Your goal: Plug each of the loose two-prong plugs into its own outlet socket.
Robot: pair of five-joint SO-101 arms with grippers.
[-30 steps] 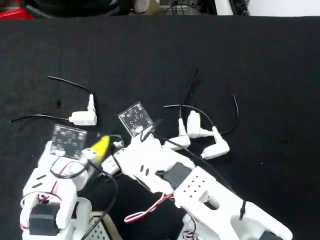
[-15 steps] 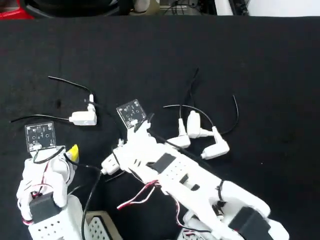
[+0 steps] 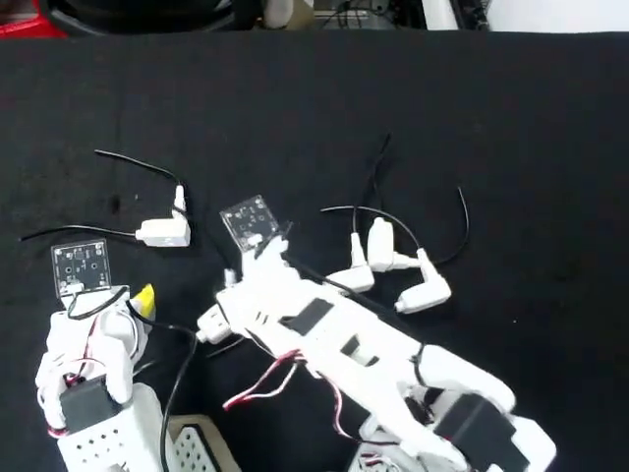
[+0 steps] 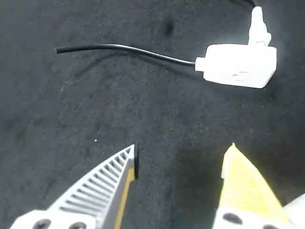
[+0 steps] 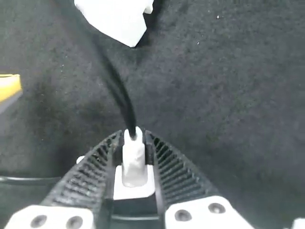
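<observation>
Right tool: clamped on a white plug with a black cord, lower centre of the high view.
Left tool: wide, holding nothing, lower left.
Socket block: on the black bench, left of centre.

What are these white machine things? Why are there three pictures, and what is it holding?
These are two robot arms sitting at a black table. One picture looks down from above. The other two come from little cameras on each arm's wrist, so you see its hand up close. The left hand is open with nothing in it, above the table near a white socket block. The right hand is pinching a white plug that has a black cord. More white plugs with cords lie loose on the table.
</observation>
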